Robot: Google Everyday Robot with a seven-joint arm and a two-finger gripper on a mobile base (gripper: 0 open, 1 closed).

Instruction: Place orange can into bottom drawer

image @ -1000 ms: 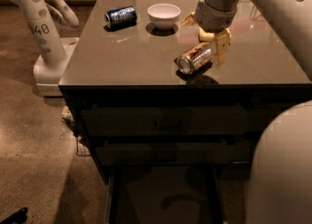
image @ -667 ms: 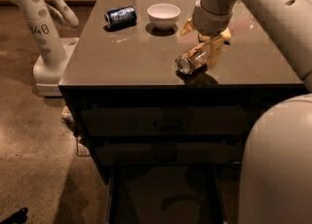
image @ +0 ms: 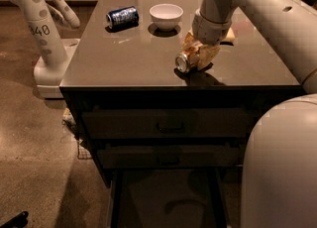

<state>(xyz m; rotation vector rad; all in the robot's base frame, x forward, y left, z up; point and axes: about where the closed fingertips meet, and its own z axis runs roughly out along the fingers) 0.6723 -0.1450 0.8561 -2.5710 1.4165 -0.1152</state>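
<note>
The orange can [image: 189,58] lies on its side on the dark tabletop [image: 124,58], right of centre near the front edge, with its silver top facing front-left. My gripper [image: 199,52] comes down from the upper right. Its yellowish fingers [image: 214,53] sit on either side of the can and are still closing. The can rests on or just above the table, with its shadow right beneath it. The bottom drawer [image: 163,199] is pulled open below the table front and shows a flat dark interior with nothing in it.
A dark blue can [image: 122,17] lies at the table's back left. A white bowl [image: 166,15] stands behind the gripper. The two upper drawers [image: 168,125] are shut. A white robot stand [image: 44,38] is on the floor to the left. My own white body [image: 280,167] fills the lower right.
The gripper has swung from beside the can to straddle it and is closing. The can has shifted slightly to the left.
</note>
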